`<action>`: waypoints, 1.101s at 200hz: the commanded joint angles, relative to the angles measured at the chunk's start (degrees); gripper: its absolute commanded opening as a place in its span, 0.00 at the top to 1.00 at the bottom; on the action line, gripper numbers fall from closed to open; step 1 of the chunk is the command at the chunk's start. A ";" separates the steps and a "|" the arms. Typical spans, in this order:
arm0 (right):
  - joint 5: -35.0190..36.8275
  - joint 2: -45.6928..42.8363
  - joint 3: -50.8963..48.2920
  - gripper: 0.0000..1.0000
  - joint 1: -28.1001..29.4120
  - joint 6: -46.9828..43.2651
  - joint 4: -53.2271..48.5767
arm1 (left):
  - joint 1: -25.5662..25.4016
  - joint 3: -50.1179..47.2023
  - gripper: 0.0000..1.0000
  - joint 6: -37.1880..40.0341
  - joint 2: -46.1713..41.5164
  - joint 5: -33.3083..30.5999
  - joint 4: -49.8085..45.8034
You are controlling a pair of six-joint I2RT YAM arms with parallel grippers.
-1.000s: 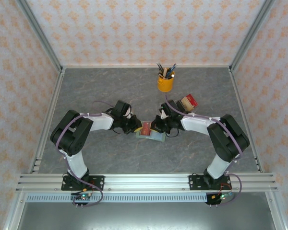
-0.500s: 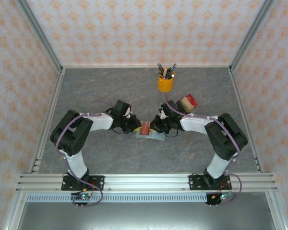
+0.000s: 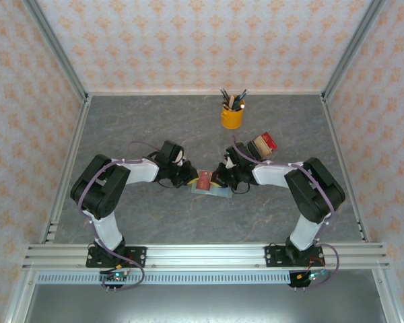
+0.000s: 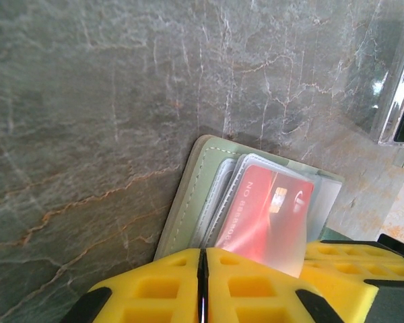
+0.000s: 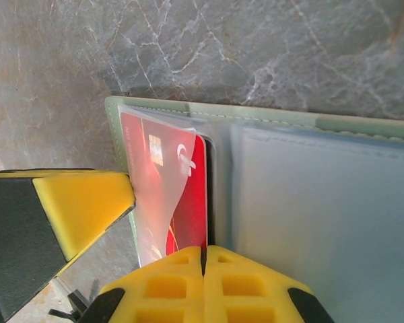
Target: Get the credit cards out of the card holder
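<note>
Open on worktop (image 4: 87, 101) between both tools: holder (image 5: 310, 195). In clear sleeve (image 5: 158, 222) on holder's left leaf, red card (image 5: 192, 195), long axis in line with right tool (image 5: 203, 254), pinched shut at card's near end; grip uncertain. Slightly open, left tool (image 4: 202, 259), at holder's left edge.

Left arm (image 3: 138, 169) extends low from the left of the card holder (image 3: 219, 192), elbow folded back; left gripper (image 3: 187, 177) at the holder's left edge, pads slightly apart; right arm (image 3: 276, 173) mirrors it from the right; right gripper (image 3: 223, 179) at the holder's upper edge, pads together.
</note>
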 commanded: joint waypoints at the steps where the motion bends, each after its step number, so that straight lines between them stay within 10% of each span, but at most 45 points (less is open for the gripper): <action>1: 0.42 -1.17 0.72 1.00 0.58 -0.53 5.96 | -1.88 -3.38 0.87 -0.34 3.35 -1.75 -8.14; 169: 3.16 -3.44 -0.20 1.00 -1.81 -3.21 -3.85 | -1.11 -3.01 0.81 -0.16 1.46 0.46 -5.06; 220: 2.90 -0.91 0.17 0.84 -1.81 -3.97 -4.33 | -2.22 -1.61 0.84 1.13 1.39 1.38 -5.72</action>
